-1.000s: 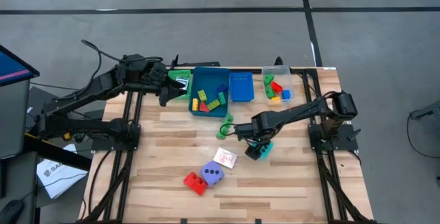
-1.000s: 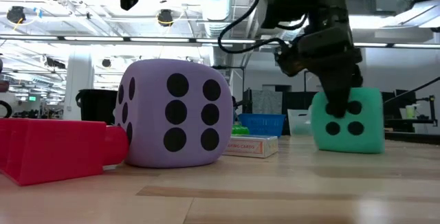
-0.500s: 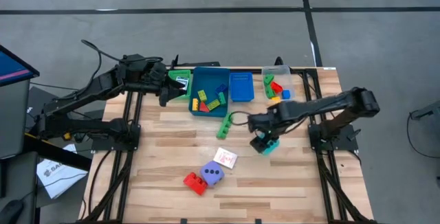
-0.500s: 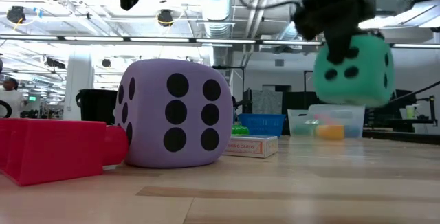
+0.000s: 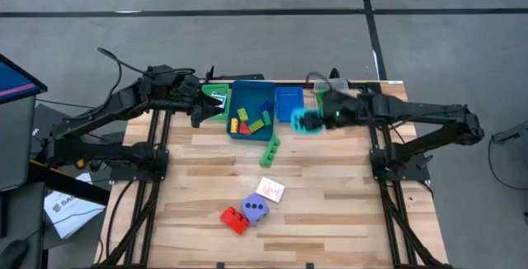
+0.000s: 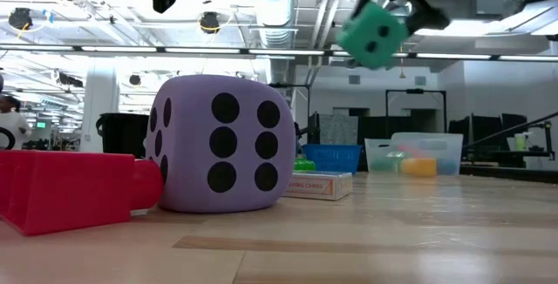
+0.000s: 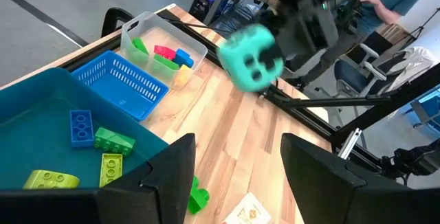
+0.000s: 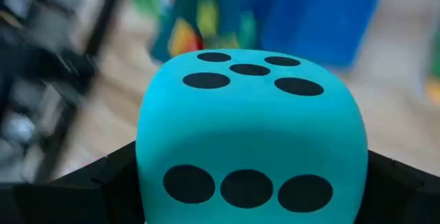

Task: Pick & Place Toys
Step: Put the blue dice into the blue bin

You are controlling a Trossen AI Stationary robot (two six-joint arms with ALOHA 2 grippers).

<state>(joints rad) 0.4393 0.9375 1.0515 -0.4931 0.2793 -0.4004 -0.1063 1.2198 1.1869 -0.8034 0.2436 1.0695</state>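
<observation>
Teal dice cube (image 6: 373, 33) clamped in right claw (image 5: 307, 120) — prob. above blue basket (image 5: 289, 104).

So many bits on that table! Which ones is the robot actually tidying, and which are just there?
Toy being handled:
- teal dice, held up by the right gripper

Just there:
- purple dice
- red brick
- green brick
- picture card
- bricks in the trays
- teal tray
- blue basket
- clear tub
- waiting left gripper
</observation>
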